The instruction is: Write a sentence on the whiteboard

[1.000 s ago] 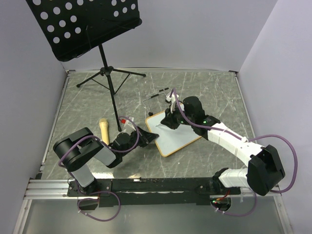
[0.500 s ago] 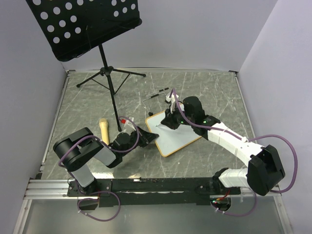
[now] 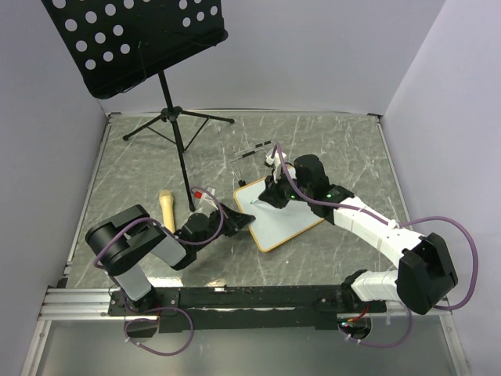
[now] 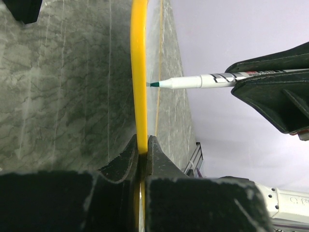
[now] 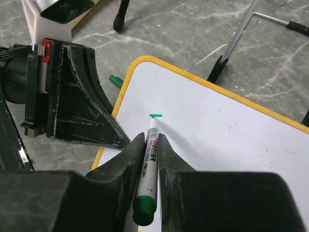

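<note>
The right gripper [image 3: 269,196] has not moved.

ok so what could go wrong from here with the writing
The left gripper pinches only the frame edge of the whiteboard, so pressure from the marker might pivot or slip it. The green mark sits close to that gripper; a stroke that way could run onto the frame or bump it.

Ahead and right of the jaws of my right gripper [image 5: 148,141], the board [image 5: 227,130] lies bare. Left of them the left gripper [image 5: 118,135] blocks me; farther ahead stand a wire frame [image 5: 235,41] and a stand leg [image 5: 121,14].
</note>
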You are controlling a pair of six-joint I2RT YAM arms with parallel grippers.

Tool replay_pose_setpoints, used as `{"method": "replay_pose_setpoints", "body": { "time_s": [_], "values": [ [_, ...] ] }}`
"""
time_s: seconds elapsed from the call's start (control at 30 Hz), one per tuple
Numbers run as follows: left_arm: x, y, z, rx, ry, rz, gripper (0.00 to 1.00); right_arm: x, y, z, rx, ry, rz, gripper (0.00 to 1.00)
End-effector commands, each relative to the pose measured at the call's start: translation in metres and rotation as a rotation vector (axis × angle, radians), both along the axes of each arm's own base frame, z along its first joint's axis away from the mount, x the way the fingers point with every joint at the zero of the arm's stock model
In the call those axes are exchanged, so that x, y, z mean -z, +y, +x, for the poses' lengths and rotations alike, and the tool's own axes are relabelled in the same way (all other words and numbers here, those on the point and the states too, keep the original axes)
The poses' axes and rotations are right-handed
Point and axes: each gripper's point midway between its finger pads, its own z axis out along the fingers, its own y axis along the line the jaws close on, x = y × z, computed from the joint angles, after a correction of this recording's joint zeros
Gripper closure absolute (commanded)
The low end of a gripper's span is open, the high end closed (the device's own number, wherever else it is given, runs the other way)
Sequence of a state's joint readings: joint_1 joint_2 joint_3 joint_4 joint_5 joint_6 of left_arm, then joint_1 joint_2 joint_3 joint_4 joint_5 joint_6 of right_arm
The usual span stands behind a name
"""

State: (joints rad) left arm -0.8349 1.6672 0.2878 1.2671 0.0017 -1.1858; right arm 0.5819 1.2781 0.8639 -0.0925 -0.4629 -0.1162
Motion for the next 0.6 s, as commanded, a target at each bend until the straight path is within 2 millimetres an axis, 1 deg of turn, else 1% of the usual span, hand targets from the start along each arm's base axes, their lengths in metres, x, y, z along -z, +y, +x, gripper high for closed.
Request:
{"method": "replay_pose_setpoints", "body": {
  "time_s": [0.0,0.13,0.57],
  "values": [
    [-0.1153,0.003,-0.0047,0.0,-0.357,-0.307,0.99,-0.0062,-0.0016,-0.0022,-0.017,0.0,-0.005,1.0],
    [-0.115,0.0033,-0.0049,0.0,-0.356,-0.308,0.99,-0.0079,-0.0038,-0.0013,-0.013,-0.003,-0.002,1.0],
    [-0.1138,0.0032,-0.0031,-0.004,-0.357,-0.301,0.99,-0.0089,-0.0056,-0.0085,-0.049,0.011,0.011,1.0]
  ]
}}
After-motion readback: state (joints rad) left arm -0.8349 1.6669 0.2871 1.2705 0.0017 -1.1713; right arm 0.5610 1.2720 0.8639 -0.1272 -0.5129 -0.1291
